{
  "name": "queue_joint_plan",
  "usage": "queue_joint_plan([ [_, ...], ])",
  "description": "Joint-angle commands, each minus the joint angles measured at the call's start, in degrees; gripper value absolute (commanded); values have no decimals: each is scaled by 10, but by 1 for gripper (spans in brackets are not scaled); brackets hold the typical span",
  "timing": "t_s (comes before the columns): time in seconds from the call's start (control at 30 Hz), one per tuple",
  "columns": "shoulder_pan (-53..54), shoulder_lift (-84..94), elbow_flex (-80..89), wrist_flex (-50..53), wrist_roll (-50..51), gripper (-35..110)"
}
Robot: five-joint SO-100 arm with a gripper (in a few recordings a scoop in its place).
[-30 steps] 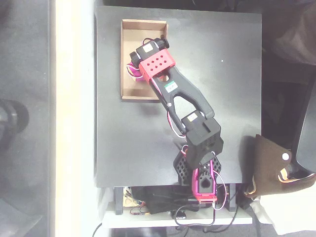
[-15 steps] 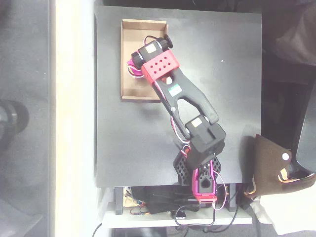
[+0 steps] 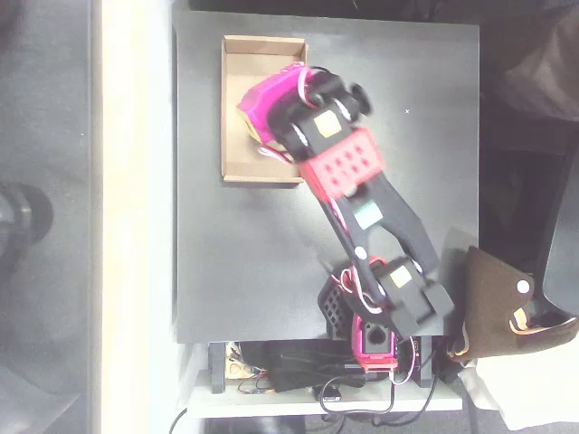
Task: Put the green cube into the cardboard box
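Overhead view. The arm reaches from its base at the 6 o'clock edge of the black counter [image 3: 244, 253] up toward 11 o'clock, so that the magenta gripper [image 3: 256, 122] hangs over the cardboard box [image 3: 237, 54]. That pose fits a release into the box: the gripper head sits inside the box outline, over its middle and right side, with the wrist and red perforated bracket trailing back toward 5 o'clock across the box's right wall.

Gripper state: cannot tell. The camera looks down on the top of the magenta housing; the fingers point away beneath it and their gap is hidden.

Green cube: not located. A small yellowish patch shows at the left edge of the magenta head, but it could be the gripper's own marking, so I do not count it as the cube. If the cube is held or already down, it lies under the head, out of sight.

Box contents: the bare floor at the 12 o'clock end and along the left wall is plain tan, nothing on it. The covered middle part cannot be checked. The box lies long side running 12 to 6, near the counter's upper left corner.

Judgement: the task stands at the placing step; whether it is done is unconfirmed.
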Motion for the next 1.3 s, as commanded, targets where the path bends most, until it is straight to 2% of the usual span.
queue_joint_plan([
  [0.0,-5,96,-19,-1,62,33],
  [0.33,48,233,-19,-1,62,33],
  [0.87,314,287,-11,0,62,32],
  [1.1,374,287,-5,7,62,32],
  [1.27,410,311,35,7,62,23],
])
